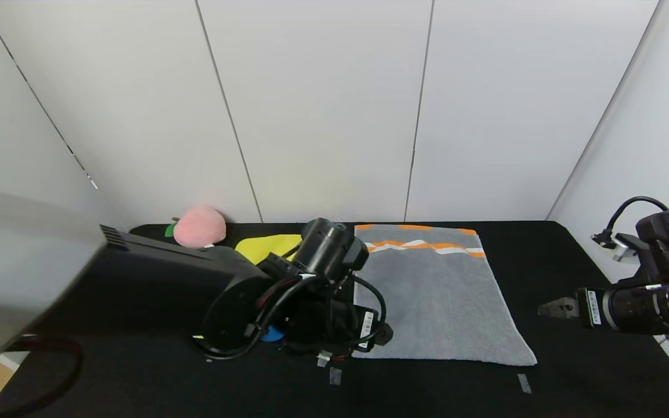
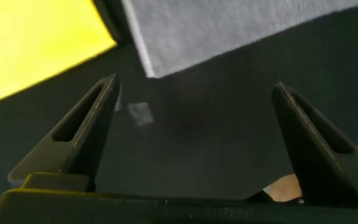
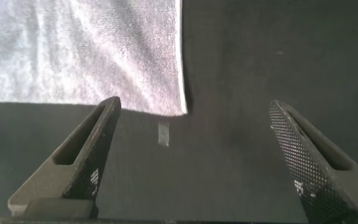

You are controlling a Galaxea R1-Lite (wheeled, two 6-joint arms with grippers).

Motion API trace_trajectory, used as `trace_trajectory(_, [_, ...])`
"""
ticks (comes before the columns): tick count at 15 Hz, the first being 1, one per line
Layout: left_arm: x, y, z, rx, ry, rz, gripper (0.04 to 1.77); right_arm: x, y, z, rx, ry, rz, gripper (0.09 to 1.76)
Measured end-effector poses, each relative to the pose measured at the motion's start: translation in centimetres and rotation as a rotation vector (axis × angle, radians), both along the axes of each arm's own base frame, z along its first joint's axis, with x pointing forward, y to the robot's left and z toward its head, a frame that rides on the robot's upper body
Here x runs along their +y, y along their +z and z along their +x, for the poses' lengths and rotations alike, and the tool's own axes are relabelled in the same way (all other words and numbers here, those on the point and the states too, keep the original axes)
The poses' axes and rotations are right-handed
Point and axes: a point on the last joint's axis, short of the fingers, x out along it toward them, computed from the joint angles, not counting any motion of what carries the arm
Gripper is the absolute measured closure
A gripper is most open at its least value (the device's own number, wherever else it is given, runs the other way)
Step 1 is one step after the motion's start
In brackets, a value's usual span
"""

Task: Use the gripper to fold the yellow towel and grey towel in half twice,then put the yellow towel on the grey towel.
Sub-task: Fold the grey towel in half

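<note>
- Left gripper (image 2: 191, 124): jaws spread wide, empty, low over the black table (image 1: 543, 261) near the front corners of both towels.
- Right gripper (image 3: 194, 155): jaws wide apart, holding nothing, beside the grey towel's near right corner.
- Grey towel (image 1: 433, 296): lying flat at centre.
- Yellow towel (image 1: 268, 245): left of it, mostly hidden by the left arm.

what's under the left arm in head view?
The left arm covers most of the yellow towel; only its far corner shows, beside the grey towel. The left wrist view shows the left gripper, jaws open, above bare black table. The towel's hidden part can't be judged.
</note>
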Motion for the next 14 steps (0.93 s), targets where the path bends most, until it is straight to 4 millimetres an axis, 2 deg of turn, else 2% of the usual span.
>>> trace_trajectory(3, [-1.4, -1.8, 0.2, 0.041, -0.019, 0.014, 0.09, 0.1, -1.3, 0.7, 0.042, -0.005, 0.005, 0.14])
trace_trajectory(6, [-1.8, -3.4, 0.9, 0.067, -0.015, 0.036, 0.09, 0.2, -2.2, 1.3, 0.058, -0.004, 0.006, 0.14])
trace_trajectory(14, [-2.2, -6.1, 3.0, 0.071, 0.005, 0.029, 0.09, 1.5, -2.7, 1.7, 0.064, 0.018, 0.024, 0.14])
